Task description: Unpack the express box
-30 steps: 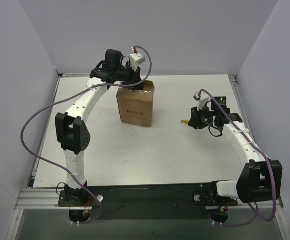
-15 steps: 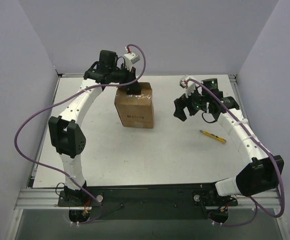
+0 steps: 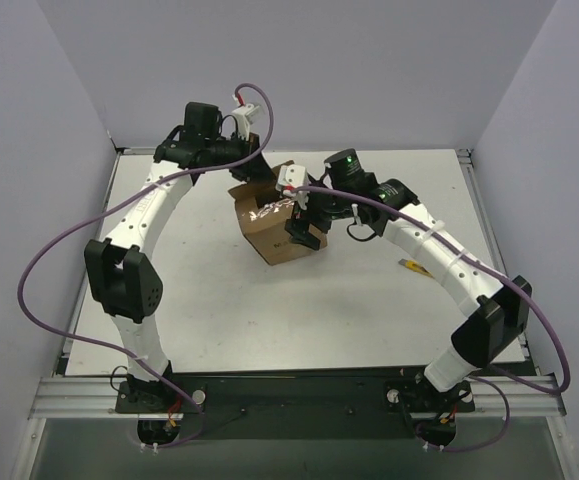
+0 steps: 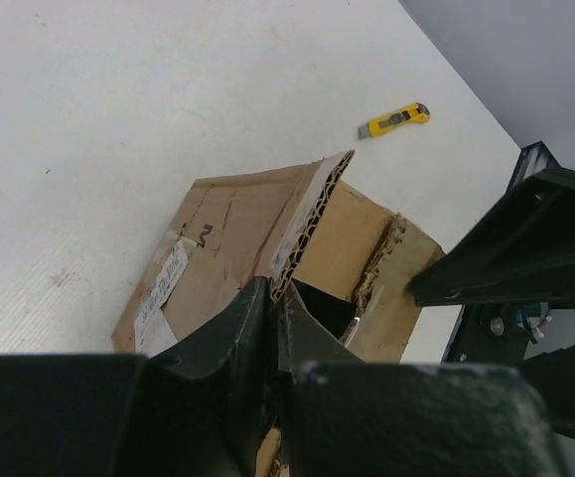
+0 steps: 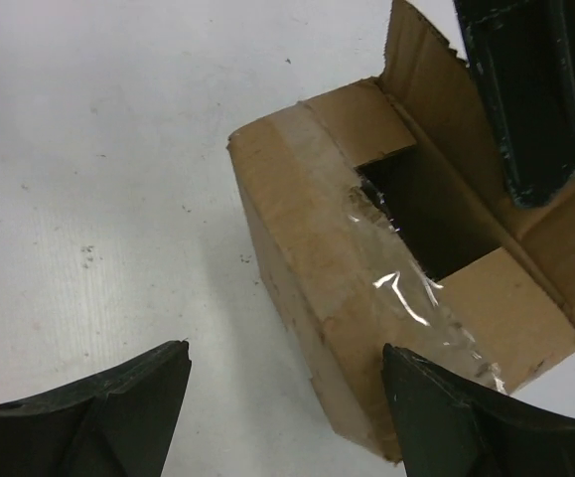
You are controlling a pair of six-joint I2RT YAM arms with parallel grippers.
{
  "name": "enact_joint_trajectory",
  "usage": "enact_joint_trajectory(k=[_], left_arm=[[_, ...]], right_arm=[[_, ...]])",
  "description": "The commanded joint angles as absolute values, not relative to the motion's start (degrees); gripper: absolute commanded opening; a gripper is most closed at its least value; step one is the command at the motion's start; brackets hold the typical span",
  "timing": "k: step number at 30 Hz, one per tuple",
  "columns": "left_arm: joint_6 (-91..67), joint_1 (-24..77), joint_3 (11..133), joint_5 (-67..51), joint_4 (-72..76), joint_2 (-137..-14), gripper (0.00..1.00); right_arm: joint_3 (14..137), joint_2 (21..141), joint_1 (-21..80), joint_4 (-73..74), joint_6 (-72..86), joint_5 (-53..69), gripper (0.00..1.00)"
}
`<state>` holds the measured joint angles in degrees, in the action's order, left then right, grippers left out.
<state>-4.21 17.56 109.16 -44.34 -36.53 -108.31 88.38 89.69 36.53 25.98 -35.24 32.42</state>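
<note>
The express box (image 3: pixel 281 238) is a brown cardboard carton at the table's middle back, tilted, with its top flaps parted and a dark opening (image 5: pixel 416 209) showing. My left gripper (image 3: pixel 259 190) is shut on the edge of one raised flap (image 4: pixel 312 204), whose corrugated rim runs between the fingers (image 4: pixel 229 333). A white label (image 4: pixel 160 288) is on the box side. My right gripper (image 3: pixel 305 228) is open at the box's right side. In the right wrist view its jaws (image 5: pixel 285 350) straddle the near taped corner (image 5: pixel 312 258), touching nothing.
A yellow-and-black utility knife (image 3: pixel 415 267) lies on the white table (image 3: pixel 219 300) to the right, partly under the right arm; it also shows far off in the left wrist view (image 4: pixel 394 120). Grey walls close in the table on three sides.
The right gripper let go of the knife, which now lies on the table, then opened and swung left to the box. The left arm pulled the flap, tilting and turning the box.
</note>
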Motion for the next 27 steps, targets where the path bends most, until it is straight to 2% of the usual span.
enact_joint_trajectory(k=[1,10,15,18,20,27], left_arm=[[-4.7,18.5,110.0,-50.5,-37.2,-106.0,0.00],[-3.2,18.7,109.3,-52.3,-38.6,-105.6,0.00],[-3.4,18.6,109.8,-51.8,-38.2,-106.0,0.00],[-3.4,18.5,110.3,-52.0,-38.2,-106.4,0.00],[-3.6,18.5,110.6,-51.4,-38.1,-106.6,0.00],[-3.6,18.1,111.3,-49.5,-38.1,-108.9,0.00]], right_arm=[[94.7,92.5,36.2,24.8,-41.9,34.1,0.82],[105.5,100.2,32.9,31.8,-43.5,38.5,0.91],[117.1,107.9,30.9,50.9,-41.1,43.1,0.88],[121.2,111.0,30.8,59.6,-41.8,45.0,0.83],[121.3,110.7,30.9,62.0,-41.6,45.3,0.77],[114.4,101.8,32.3,61.4,-46.8,41.7,0.59]])
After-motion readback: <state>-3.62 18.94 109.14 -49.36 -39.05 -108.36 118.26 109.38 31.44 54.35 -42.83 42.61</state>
